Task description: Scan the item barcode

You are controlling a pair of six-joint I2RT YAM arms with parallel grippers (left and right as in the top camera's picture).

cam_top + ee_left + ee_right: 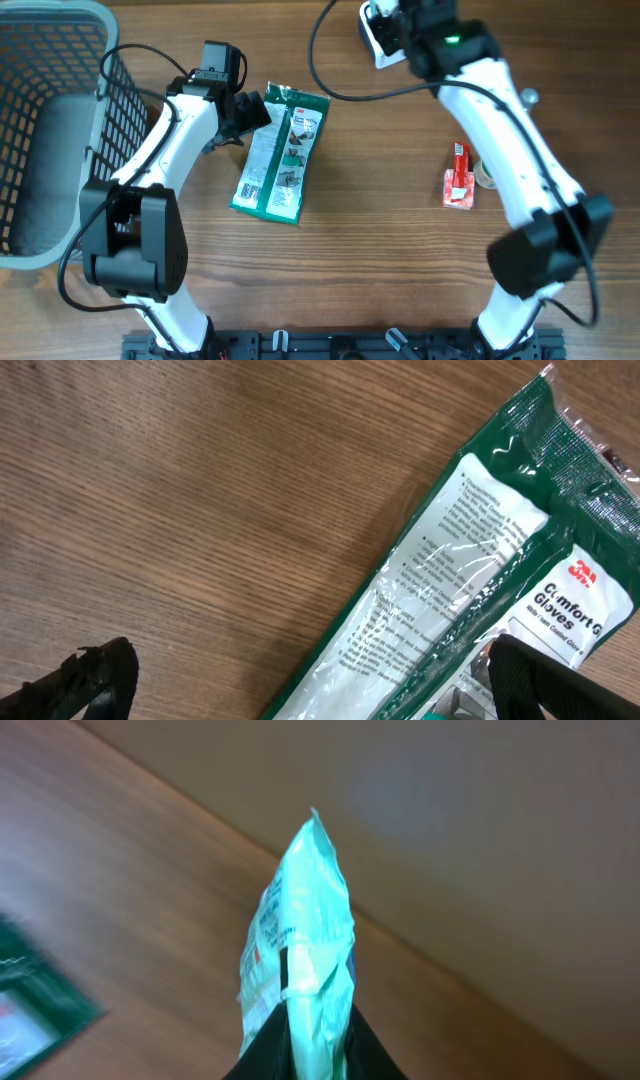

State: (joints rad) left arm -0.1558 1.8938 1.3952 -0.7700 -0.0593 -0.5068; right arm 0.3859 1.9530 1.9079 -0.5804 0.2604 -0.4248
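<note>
My right gripper (388,40) is raised at the far middle of the table, shut on a pale white-green packet (377,38). In the right wrist view that packet (300,935) sticks up edge-on from between the black jaws of the right gripper (300,1045); no barcode shows on it. A green-and-white glove package (280,152) lies flat on the wood. My left gripper (243,112) hovers at its upper left edge, open. In the left wrist view the glove package (470,550) runs diagonally under the wide-apart fingers of the left gripper (320,695). A scanner stands at the far middle of the table, partly hidden by the right gripper.
A grey wire basket (60,40) fills the left edge. A small red packet (458,182) and a clear bottle (486,176) lie at the right, beside and partly under the right arm. A black cable (330,80) curves across the far table.
</note>
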